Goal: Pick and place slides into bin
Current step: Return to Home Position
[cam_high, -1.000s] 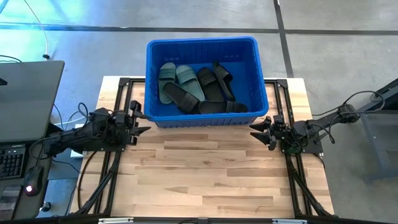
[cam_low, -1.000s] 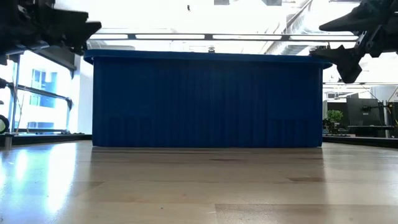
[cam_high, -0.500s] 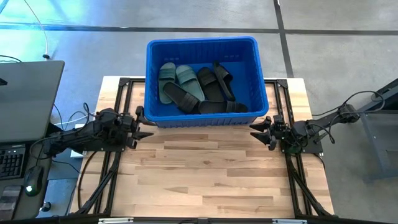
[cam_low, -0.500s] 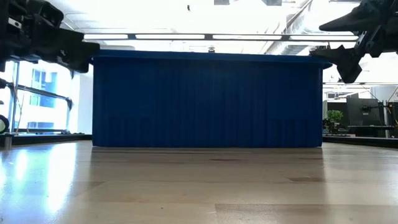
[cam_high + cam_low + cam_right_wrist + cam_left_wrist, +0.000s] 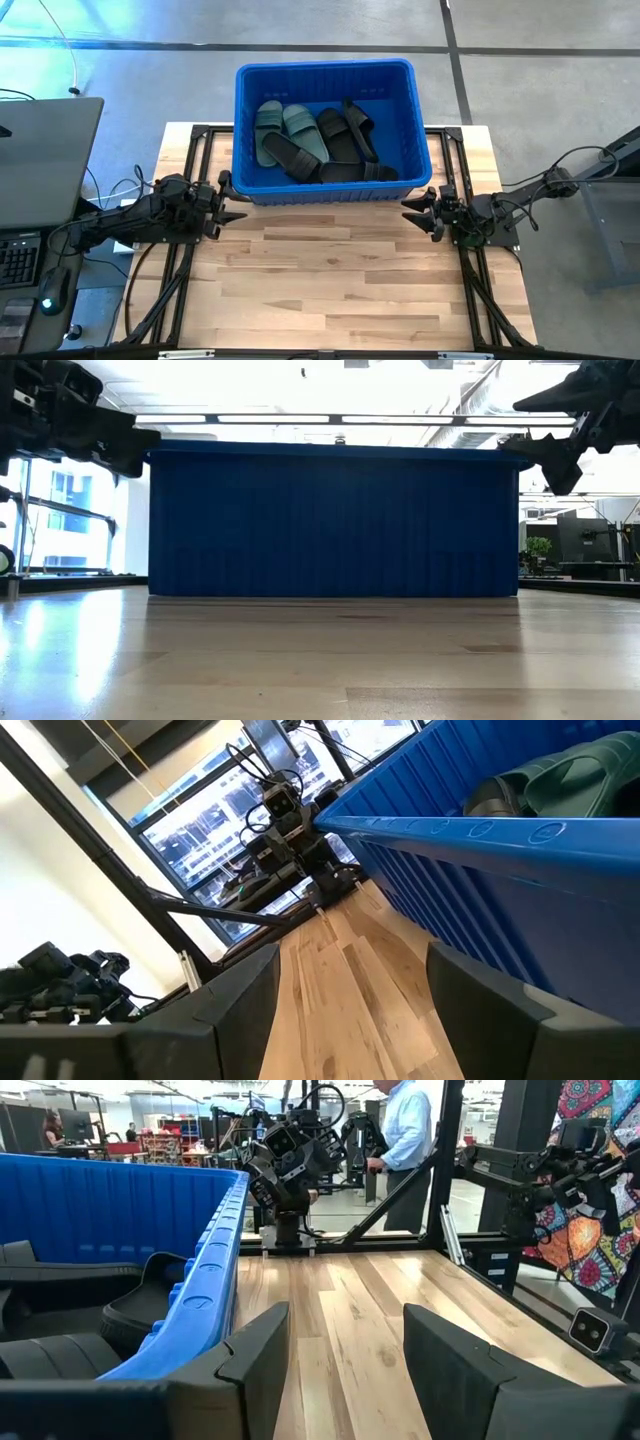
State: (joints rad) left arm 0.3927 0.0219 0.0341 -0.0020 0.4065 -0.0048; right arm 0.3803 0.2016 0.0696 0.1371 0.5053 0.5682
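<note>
The blue bin (image 5: 330, 185) stands at the table's far middle, its near wall also in the low view (image 5: 330, 520). Inside it lie two sage green slides (image 5: 285, 130) and several black slides (image 5: 345, 145), piled on the bin's floor. My left gripper (image 5: 237, 208) is open and empty beside the bin's near left corner. My right gripper (image 5: 408, 214) is open and empty beside the bin's near right corner. Black slides show in the left wrist view (image 5: 120, 1305), a green one in the right wrist view (image 5: 560, 780).
A laptop (image 5: 45, 160) and keyboard stand off the table's left side. Bare wooden tabletop (image 5: 330, 280) lies in front of the bin. A person (image 5: 405, 1140) stands in the room beyond the table.
My left gripper has sunk a little, then held still. Its fingers stay open. My right arm and the slides have kept still.
</note>
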